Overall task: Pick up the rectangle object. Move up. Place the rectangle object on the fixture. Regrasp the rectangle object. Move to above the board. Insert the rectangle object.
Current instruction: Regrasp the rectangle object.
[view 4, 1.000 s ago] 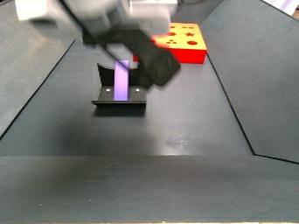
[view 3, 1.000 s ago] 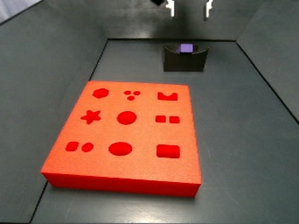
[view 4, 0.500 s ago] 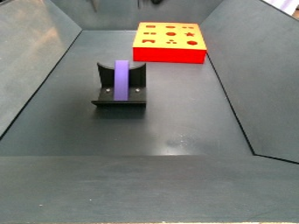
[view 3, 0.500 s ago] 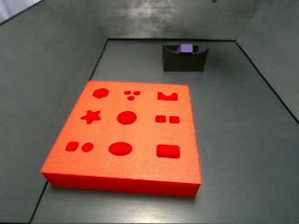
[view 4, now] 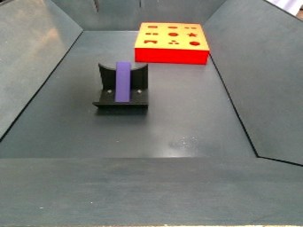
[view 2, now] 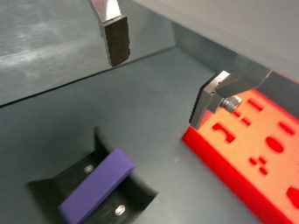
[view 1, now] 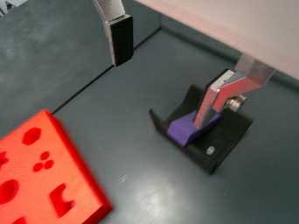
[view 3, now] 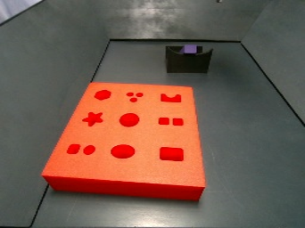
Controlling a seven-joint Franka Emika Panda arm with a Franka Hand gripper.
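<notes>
Grey floor: rectangle object (view 1: pixel 184 129) on fixture (view 1: pixel 222 140), gripper (view 1: pixel 170 63) open above

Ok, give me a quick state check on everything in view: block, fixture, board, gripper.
rectangle object: lying in the fixture's notch, not held.
fixture: on the floor, carrying the block.
board: flat on the floor, all recesses unfilled.
gripper: open, nothing between the fingers, seen only in the wrist views, above the floor and clear of the block.
</notes>
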